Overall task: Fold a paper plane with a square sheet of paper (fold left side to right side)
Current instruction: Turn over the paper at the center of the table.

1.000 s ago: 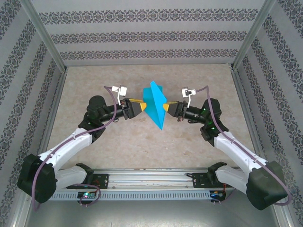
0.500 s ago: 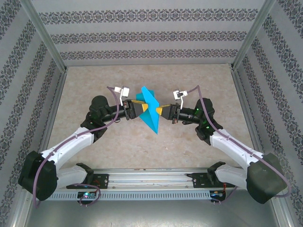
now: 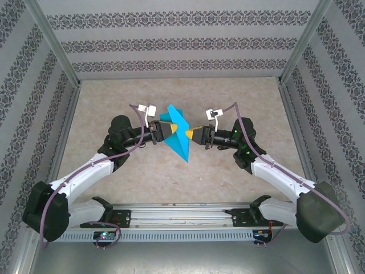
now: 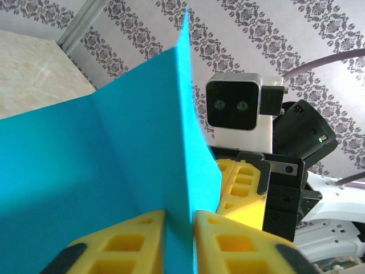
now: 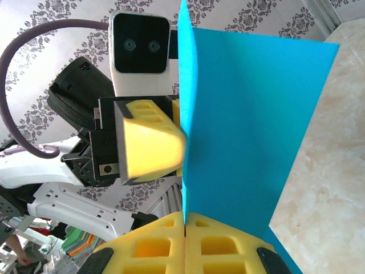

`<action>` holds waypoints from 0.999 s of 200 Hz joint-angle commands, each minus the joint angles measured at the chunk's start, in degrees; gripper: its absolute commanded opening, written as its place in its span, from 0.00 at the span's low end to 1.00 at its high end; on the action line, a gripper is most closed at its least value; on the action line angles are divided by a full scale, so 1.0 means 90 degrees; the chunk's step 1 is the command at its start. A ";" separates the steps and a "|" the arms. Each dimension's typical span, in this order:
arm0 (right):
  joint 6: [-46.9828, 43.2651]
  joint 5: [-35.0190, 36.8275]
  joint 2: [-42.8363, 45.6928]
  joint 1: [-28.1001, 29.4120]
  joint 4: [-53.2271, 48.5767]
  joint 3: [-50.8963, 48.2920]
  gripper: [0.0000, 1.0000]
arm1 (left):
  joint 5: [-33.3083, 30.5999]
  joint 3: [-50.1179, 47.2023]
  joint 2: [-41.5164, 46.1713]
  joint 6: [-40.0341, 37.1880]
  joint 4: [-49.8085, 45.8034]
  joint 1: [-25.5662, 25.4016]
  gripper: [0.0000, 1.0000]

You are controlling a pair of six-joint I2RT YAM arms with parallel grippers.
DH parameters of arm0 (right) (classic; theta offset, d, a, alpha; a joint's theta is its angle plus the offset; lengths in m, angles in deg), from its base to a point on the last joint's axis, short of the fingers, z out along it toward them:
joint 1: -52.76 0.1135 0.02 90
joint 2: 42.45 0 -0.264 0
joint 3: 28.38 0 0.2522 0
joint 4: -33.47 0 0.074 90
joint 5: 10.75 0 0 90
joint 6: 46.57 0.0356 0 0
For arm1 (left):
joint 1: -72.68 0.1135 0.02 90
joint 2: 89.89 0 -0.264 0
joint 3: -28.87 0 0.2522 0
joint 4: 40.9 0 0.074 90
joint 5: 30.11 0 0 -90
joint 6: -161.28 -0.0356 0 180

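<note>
From where I stand the two arms look like twins. The left arm (image 3: 85, 171) and the right arm (image 3: 285, 178) have glossy white links between bulky black joint housings (image 3: 43, 214). A grey-purple cable (image 5: 51, 25) trails along each. The fingers (image 5: 148, 142) are yellow blocks with moulded square pockets, seated in black holders with small screws (image 5: 107, 169). Each wrist carries a white camera box (image 5: 141, 43) with two round lenses.
</note>
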 commanded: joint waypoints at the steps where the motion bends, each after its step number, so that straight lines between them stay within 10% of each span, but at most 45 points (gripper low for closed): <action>1: -0.0084 -0.0036 -0.0003 0.0079 0.0259 0.0188 0.00 | -0.0065 0.0147 0.0027 -0.0110 0.0380 -0.0065 0.14; 83: -0.0073 0.0087 0.0239 -0.0027 -0.0130 0.0293 0.19 | -0.0149 0.0039 0.0057 0.0081 0.0736 -0.0081 0.00; 159: -0.0258 0.0448 0.1168 -0.0685 -0.1373 -0.0309 0.82 | -0.0155 0.0119 0.0044 -0.0015 0.0646 -0.0161 0.00; 200: -0.0065 0.0239 0.1018 -0.0388 -0.1104 -0.0459 0.95 | -0.0151 0.0171 0.0015 -0.0022 0.0636 -0.0184 0.00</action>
